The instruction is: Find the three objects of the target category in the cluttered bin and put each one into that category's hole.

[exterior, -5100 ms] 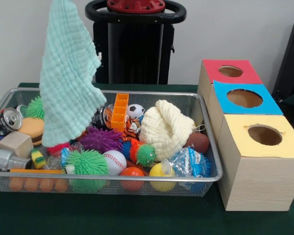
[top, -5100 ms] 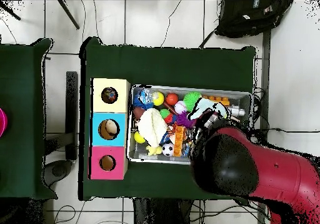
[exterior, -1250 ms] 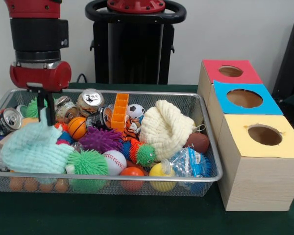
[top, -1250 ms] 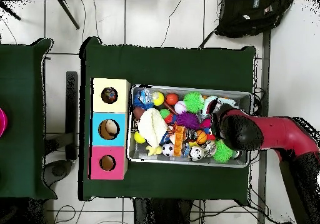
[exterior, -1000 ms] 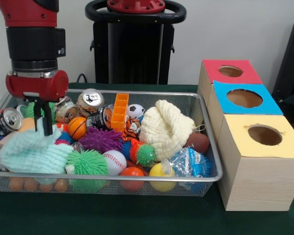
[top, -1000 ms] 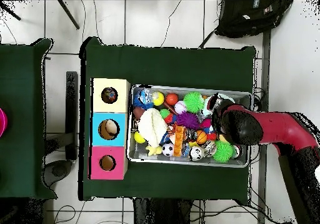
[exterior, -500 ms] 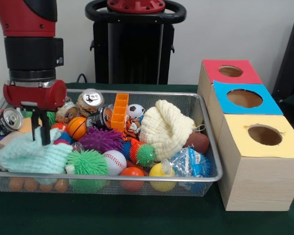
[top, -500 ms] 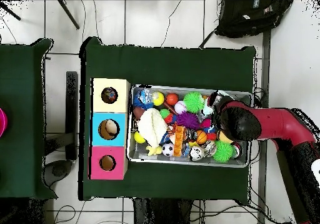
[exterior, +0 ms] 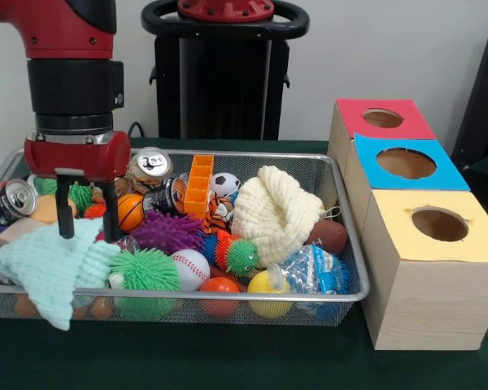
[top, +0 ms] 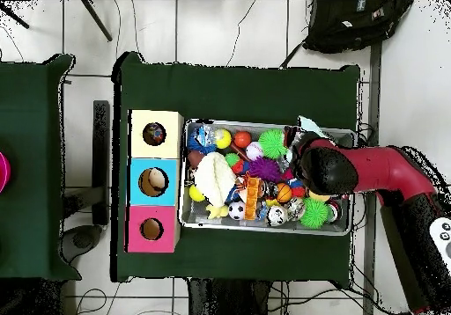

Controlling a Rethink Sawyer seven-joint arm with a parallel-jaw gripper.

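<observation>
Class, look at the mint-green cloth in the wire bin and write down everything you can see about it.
The mint-green cloth is soft, with a waffle-like woven texture. It lies crumpled at one end of the wire bin, on top of other items, with one corner draped over the bin's front rim. It rests against a green spiky ball. The gripper stands just above it, fingers spread open; one tip seems to meet the fabric.

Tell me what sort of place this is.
Most likely a robotics lab test cell. A red arm's claw, open, hangs over a wire bin of mixed toys on a green-covered table, beside three wooden sorting boxes with coloured holed tops. Cables trail across the tiled floor.
</observation>
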